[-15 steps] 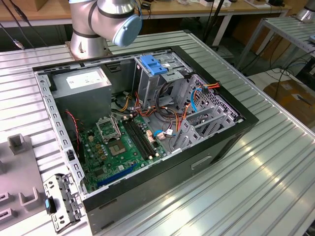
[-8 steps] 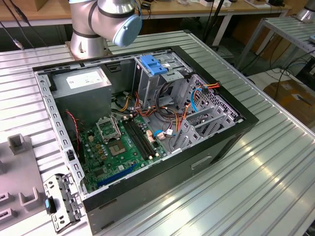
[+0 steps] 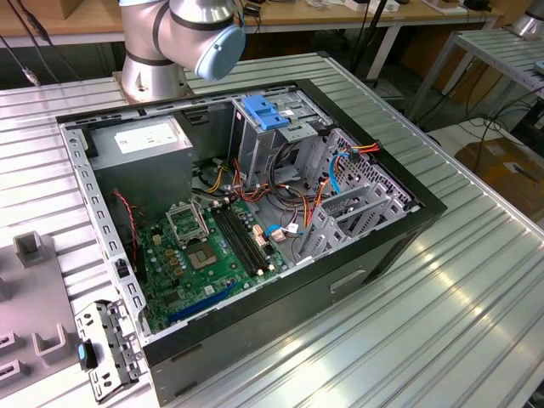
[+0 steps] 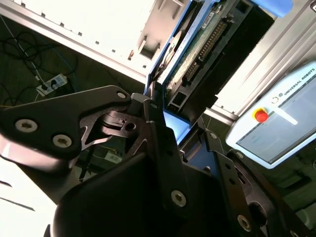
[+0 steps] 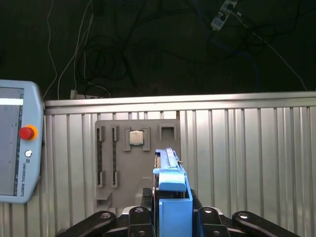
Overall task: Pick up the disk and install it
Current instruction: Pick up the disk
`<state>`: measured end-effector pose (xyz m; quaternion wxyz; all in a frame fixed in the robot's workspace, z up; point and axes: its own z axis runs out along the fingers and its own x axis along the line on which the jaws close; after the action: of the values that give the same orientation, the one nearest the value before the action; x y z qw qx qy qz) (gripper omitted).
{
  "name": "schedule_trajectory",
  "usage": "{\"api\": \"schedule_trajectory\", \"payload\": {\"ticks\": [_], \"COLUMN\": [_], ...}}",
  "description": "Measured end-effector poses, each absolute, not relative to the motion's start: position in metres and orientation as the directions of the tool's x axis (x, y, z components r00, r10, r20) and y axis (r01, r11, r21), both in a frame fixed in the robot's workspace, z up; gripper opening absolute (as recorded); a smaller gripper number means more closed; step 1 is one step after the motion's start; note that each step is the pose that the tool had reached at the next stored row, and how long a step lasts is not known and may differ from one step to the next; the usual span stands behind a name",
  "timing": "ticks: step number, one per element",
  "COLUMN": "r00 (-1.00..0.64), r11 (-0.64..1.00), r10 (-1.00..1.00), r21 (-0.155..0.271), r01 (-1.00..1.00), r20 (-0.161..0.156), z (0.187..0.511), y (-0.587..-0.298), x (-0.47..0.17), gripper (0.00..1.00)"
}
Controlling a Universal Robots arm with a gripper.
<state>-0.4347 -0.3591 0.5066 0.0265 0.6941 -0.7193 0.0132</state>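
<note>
While the end effector [image 5: 173,216] clamps the disk [image 5: 171,173] edge-on, ribbed counter [image 5: 247,158] lies open beyond, dark floor [image 5: 163,34] past its edge.

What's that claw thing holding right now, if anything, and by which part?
The gripper is shut on the disk, clamping it by one end, with a finger on each of its broad flat faces.

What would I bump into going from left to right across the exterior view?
Grey holder plate → metal bracket with a blue clip → green motherboard → silver slot covers → brown cardboard box.
</note>
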Motion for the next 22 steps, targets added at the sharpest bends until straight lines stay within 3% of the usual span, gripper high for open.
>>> {"api": "schedule_trajectory", "payload": {"ticks": [22], "r00": [-0.035], "r11": [0.036], "r10": [-0.998], "r21": [0.018], "r01": [-0.999], "r20": [0.056], "z": [0.507], "y": [-0.359], "x": [-0.405], "gripper": [0.37]}}
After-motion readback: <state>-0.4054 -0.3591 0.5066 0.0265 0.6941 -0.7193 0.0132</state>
